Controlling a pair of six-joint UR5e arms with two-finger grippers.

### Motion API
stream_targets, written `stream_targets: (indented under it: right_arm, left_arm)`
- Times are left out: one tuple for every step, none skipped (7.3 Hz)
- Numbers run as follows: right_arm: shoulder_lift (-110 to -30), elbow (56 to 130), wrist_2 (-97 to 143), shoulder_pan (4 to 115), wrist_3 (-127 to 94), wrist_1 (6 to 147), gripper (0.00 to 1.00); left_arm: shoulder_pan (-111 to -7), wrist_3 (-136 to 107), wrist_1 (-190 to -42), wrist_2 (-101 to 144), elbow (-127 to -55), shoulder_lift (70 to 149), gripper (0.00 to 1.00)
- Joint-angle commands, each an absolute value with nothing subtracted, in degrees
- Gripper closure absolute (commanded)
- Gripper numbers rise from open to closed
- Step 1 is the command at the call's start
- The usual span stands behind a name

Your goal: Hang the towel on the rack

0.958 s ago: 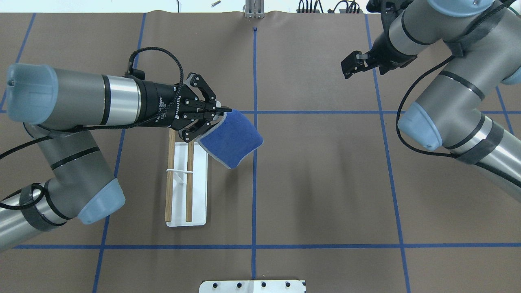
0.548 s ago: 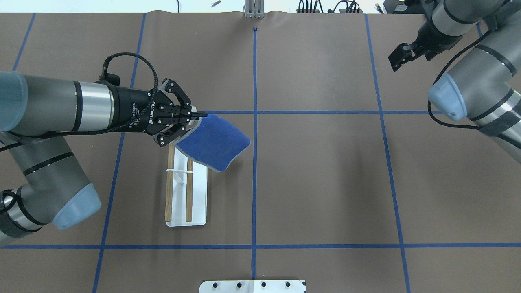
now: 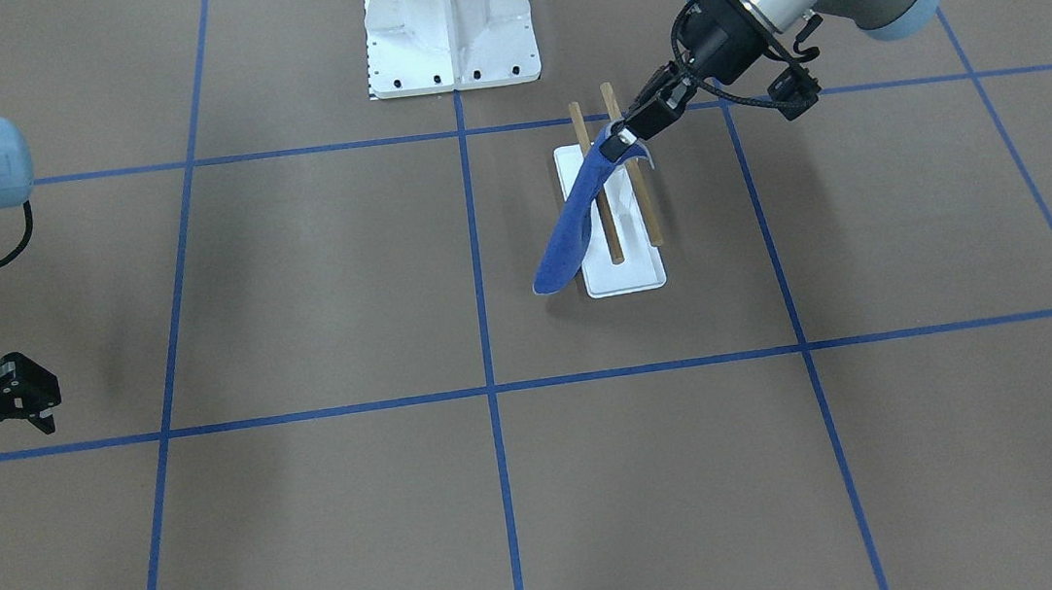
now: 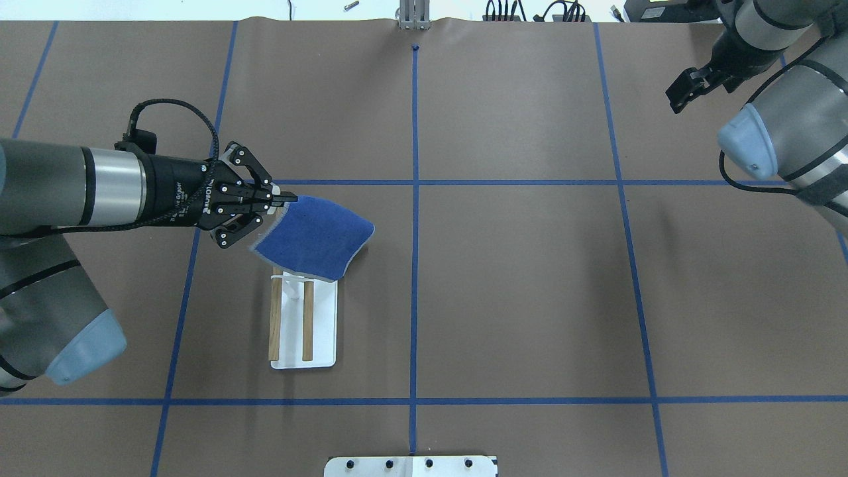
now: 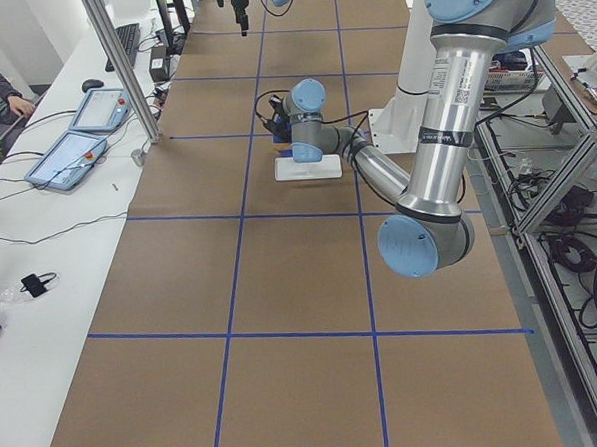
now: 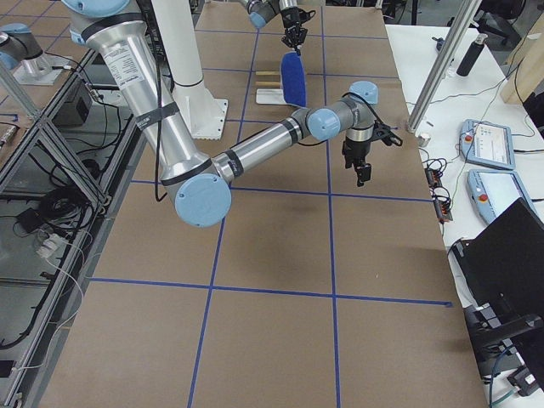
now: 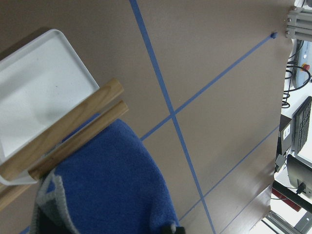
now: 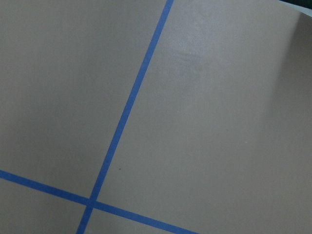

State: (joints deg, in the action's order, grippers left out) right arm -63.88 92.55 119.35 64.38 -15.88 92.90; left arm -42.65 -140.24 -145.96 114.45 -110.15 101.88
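Note:
The royal-blue towel [image 4: 311, 238] hangs by one corner from my left gripper [image 4: 288, 197], which is shut on it. The towel droops over the far end of the rack [image 4: 321, 318], a white base with two brown dowels. In the front-facing view the towel [image 3: 568, 227] slants down across the dowels from the left gripper [image 3: 619, 136] above the rack [image 3: 627, 275]. The left wrist view shows the towel [image 7: 112, 185] lying against the dowel ends [image 7: 73, 129]. My right gripper [image 4: 682, 99] is open and empty at the far right of the table, and it also shows in the front-facing view [image 3: 33, 396].
A large white bolted pedestal [image 3: 448, 20] stands at the robot's side of the table, and its edge shows in the overhead view [image 4: 411, 466]. Blue tape lines cross the brown table cover. Tablets and cables lie on the side bench [image 5: 75, 155].
My left gripper has moved left with the towel, carrying it over the rack's far end. My right arm has drawn back to the far right corner.

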Motion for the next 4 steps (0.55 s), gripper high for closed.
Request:
stream_targets:
  right_arm:
    - [-63.9,92.5,119.4,64.4,-15.8,92.9,0.0]
    - [-64.0,92.5,119.4,64.4,-15.8,92.9,0.0]
    - [-64.0,92.3,119.4,64.5,-15.9,92.9,0.0]
    - [-64.0,91.9,119.4,64.6,-15.9,92.9,0.0]
  left_arm:
    - [-45.8,-136.1,-146.0,116.6,-109.9,98.0,1.0]
    - [-46.1,-134.8,-145.9,116.7,-109.3,97.0,1.0]
    - [-46.1,-133.4,-145.9,116.7,-108.3,96.2,1.0]
    - [-46.1,-131.9,-146.0,116.7,-106.8,96.2,1.0]
